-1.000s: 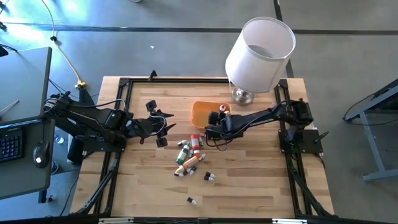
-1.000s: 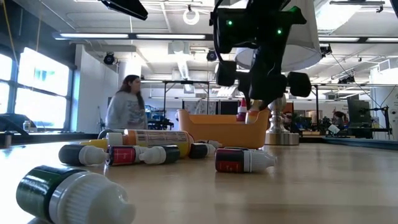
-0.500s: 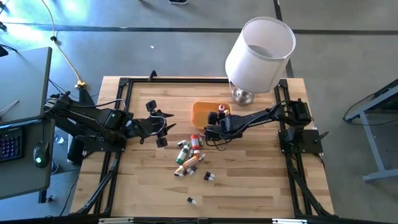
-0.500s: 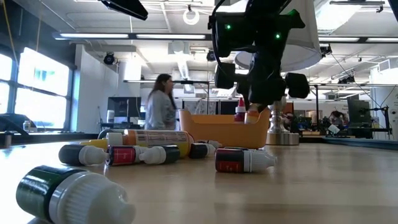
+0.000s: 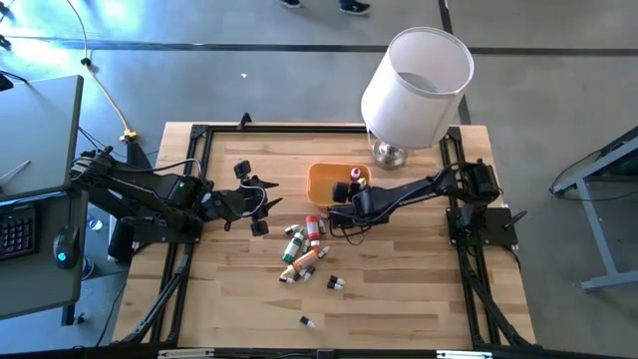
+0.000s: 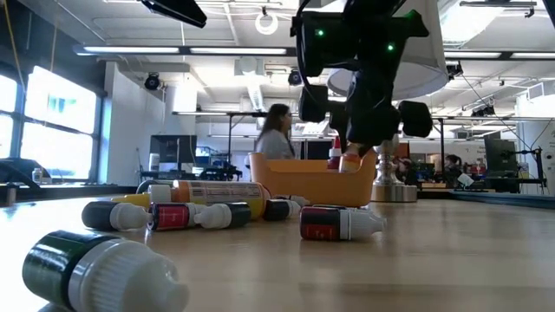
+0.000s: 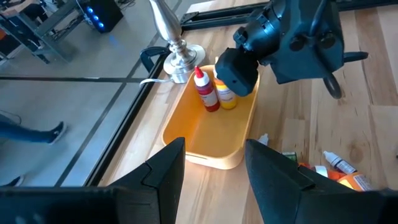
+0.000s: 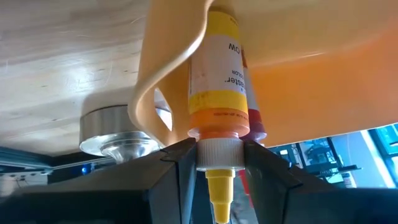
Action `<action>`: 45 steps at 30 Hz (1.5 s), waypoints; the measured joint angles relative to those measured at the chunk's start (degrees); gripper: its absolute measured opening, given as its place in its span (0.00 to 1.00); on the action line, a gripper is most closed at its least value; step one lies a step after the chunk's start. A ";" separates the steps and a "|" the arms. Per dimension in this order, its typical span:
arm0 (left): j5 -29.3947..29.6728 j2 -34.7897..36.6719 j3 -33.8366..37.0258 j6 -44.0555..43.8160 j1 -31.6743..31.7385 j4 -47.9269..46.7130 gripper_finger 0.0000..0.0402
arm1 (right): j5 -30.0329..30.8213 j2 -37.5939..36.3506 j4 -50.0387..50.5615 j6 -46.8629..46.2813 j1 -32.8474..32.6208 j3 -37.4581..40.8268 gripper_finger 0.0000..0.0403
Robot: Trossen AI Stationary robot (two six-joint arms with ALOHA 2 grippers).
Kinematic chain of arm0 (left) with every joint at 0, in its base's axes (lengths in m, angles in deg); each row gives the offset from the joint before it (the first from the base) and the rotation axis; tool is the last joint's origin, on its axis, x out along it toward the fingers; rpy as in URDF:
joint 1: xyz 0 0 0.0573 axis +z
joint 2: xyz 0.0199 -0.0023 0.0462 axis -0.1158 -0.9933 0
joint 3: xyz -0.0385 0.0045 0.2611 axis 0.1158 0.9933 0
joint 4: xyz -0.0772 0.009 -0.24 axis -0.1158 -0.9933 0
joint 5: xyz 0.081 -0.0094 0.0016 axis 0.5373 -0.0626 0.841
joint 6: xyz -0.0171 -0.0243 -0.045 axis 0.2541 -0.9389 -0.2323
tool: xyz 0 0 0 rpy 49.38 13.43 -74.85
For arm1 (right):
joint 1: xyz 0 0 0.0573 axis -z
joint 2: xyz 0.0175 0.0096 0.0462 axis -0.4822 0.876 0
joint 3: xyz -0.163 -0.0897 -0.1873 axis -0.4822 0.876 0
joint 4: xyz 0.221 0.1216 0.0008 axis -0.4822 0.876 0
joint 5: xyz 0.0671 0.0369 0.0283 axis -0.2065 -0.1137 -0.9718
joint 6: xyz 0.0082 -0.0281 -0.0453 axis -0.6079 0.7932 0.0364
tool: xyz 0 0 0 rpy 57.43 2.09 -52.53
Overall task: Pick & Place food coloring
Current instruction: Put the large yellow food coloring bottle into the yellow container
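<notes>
Holding yellow bottle (image 7: 226, 96) upright inside orange tray (image 7: 194, 138), right gripper (image 7: 239, 70).

We look straight down on the table (image 5: 399, 289), level across it, and closely from both wrists, all sharing the orange tray (image 5: 324, 181)

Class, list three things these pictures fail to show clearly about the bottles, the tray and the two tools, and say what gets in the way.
1. Whether the yellow bottle touches the orange tray's floor: hidden by the tray wall in the low view.
2. Label print on the piled bottles: too small in the high view.
3. Left tool: mostly cut off by the low view's edge.
</notes>
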 joint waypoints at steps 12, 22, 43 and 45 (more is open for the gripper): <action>-0.23 0.02 0.01 -2.54 0.00 -0.07 0.41 | 1.47 0.00 0.04 -2.97 -0.64 0.01 0.28; -4.21 0.01 0.01 -2.10 -0.02 -0.09 0.41 | 4.19 0.00 0.09 -2.10 -1.05 0.01 0.28; -9.34 0.00 0.01 -2.54 -0.02 -0.01 0.41 | 0.44 0.00 2.03 -2.02 -0.44 0.01 0.28; -9.34 0.02 0.01 -2.55 0.00 -0.01 0.41 | -1.29 0.00 2.21 -1.01 -0.57 -0.03 0.28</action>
